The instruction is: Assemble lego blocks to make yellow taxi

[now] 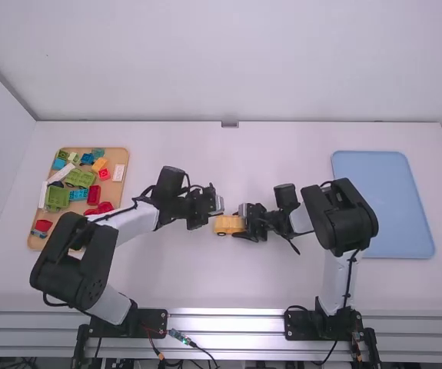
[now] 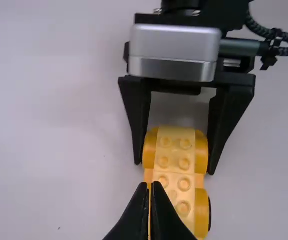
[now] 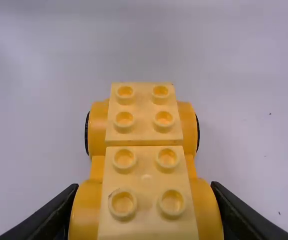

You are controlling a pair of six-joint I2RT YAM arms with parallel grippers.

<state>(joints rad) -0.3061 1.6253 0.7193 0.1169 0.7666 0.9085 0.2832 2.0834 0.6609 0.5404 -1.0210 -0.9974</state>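
Now pointing the yellow taxi (image 1: 224, 224) left to right along its long axis, just below the high view's middle, over the tabletop (image 1: 167, 269) before a pale wall (image 1: 236, 69). Clamping its right end in the fingers of the right gripper (image 1: 237, 224); holding the left gripper (image 1: 221, 212) closed near its left end.

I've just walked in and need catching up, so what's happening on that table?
Two robot arms are building a yellow taxi. The right pincer grips the car base by its sides; two pale yellow blocks sit on top. The left pincer is close by, shut and empty. More blocks lie on the tan tray.
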